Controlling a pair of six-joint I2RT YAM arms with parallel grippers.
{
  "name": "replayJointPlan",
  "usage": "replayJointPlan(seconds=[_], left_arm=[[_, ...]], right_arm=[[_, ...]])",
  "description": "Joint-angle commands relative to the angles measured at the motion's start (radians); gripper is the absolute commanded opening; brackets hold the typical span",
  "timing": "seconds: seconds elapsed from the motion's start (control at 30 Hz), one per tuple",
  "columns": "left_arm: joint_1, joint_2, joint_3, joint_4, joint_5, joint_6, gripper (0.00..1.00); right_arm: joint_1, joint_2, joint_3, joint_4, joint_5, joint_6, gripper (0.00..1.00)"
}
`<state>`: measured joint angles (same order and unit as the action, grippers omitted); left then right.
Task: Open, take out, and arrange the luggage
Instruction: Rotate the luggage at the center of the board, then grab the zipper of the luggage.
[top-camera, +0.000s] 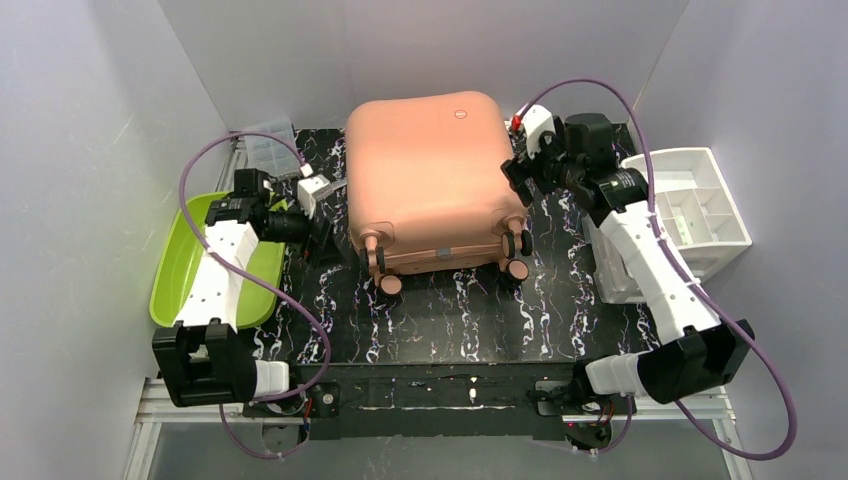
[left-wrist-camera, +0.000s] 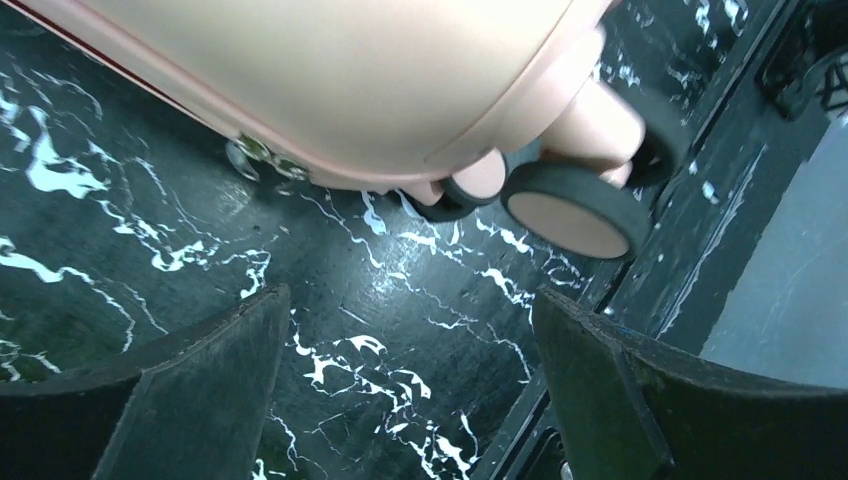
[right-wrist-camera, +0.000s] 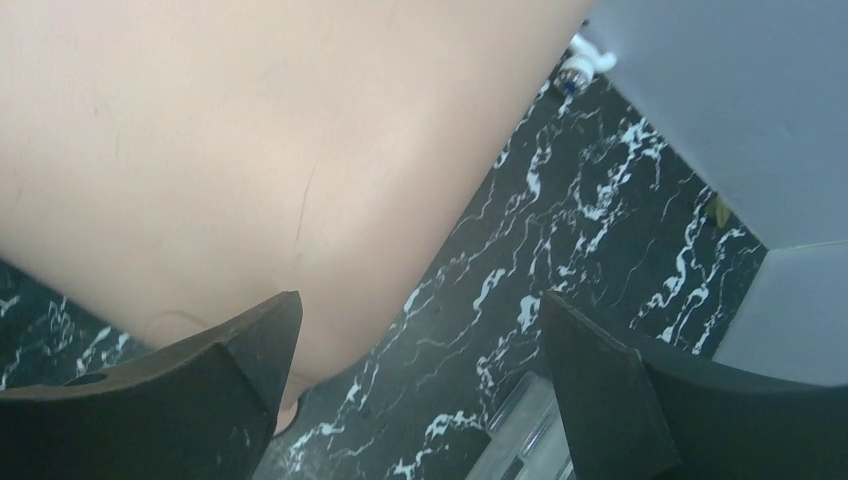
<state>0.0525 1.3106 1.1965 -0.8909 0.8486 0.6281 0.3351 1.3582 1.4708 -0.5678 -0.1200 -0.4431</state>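
Observation:
The luggage (top-camera: 430, 180), a salmon-pink hard-shell suitcase, lies flat and closed in the middle of the black marbled mat, wheels (top-camera: 388, 284) toward the near edge. My left gripper (top-camera: 322, 238) hovers by its left near corner, open with only mat between the fingers. In the left wrist view the shell (left-wrist-camera: 350, 70) and several wheels (left-wrist-camera: 575, 205) lie just beyond that gripper (left-wrist-camera: 410, 300). My right gripper (top-camera: 520, 178) hovers at the case's right side, open and holding nothing. In the right wrist view the shell (right-wrist-camera: 250, 150) fills the upper left, past that gripper (right-wrist-camera: 420, 305).
A lime-green tray (top-camera: 195, 265) lies at the left under the left arm. A white drawer organizer (top-camera: 690, 205) stands at the right beside the right arm. A clear plastic box (top-camera: 265, 140) sits at the back left. Grey walls close in on three sides.

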Motion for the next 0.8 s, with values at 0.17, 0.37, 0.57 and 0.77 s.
replayJointPlan(seconds=[0.17, 0.37, 0.57, 0.77], left_arm=[[0.005, 0.018, -0.167, 0.274, 0.104, -0.005, 0.74], [0.006, -0.024, -0.358, 0.564, 0.106, -0.102, 0.69], [0.004, 0.035, -0.364, 0.628, 0.197, -0.147, 0.58], [0.005, 0.104, -0.330, 0.658, 0.189, -0.177, 0.57]], right_arm=[[-0.058, -0.139, -0.205, 0.081, -0.064, -0.055, 0.99], [-0.097, -0.155, -0.246, 0.097, -0.121, -0.029, 0.98], [-0.106, -0.147, -0.233, 0.092, -0.125, -0.016, 0.99], [-0.113, -0.167, -0.244, 0.096, -0.138, -0.013, 0.98]])
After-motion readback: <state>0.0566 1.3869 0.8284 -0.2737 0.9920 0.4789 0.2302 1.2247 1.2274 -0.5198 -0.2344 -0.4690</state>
